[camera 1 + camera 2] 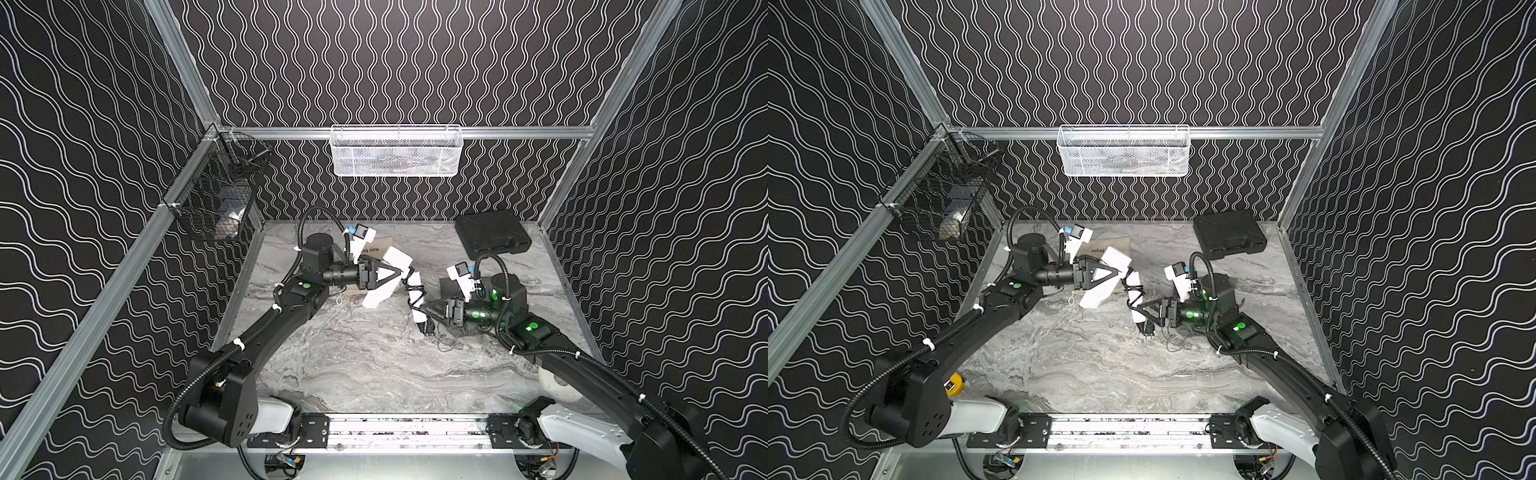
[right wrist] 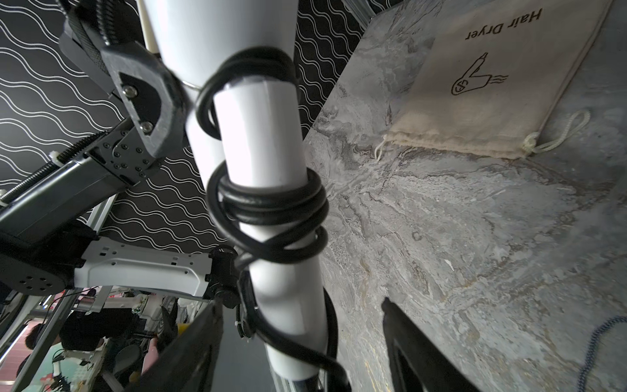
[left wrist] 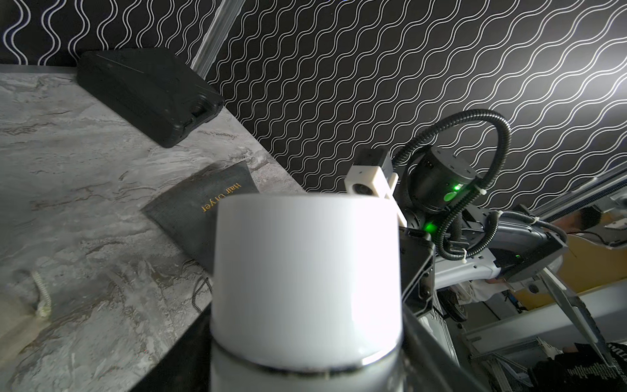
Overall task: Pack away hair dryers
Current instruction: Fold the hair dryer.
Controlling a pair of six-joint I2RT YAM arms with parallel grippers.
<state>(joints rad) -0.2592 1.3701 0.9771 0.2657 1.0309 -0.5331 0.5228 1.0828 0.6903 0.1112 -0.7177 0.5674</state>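
A white hair dryer [image 1: 386, 286] [image 1: 1100, 291] hangs above the marble table, its barrel [image 3: 305, 264] clamped in my left gripper [image 1: 397, 274] [image 1: 1119, 272]. Black cord [image 2: 271, 203] is wound round its white handle [image 1: 417, 297] [image 2: 261, 135], which points toward my right arm. My right gripper [image 1: 424, 316] [image 1: 1144, 316] [image 2: 302, 305] straddles the handle's lower end. Its fingers [image 2: 417, 346] stand open, with a gap on each side of the handle. The cord's plug [image 1: 428, 328] dangles just below.
A beige "Hair Dryer" pouch [image 2: 509, 85] [image 1: 1100, 247] lies flat under the dryer. A grey pouch [image 3: 210, 203] lies beside my right arm. A black hard case [image 1: 492, 235] [image 3: 146, 95] sits at the back right. A white mesh basket [image 1: 395, 151] and a black wire basket [image 1: 220, 195] hang on the rails.
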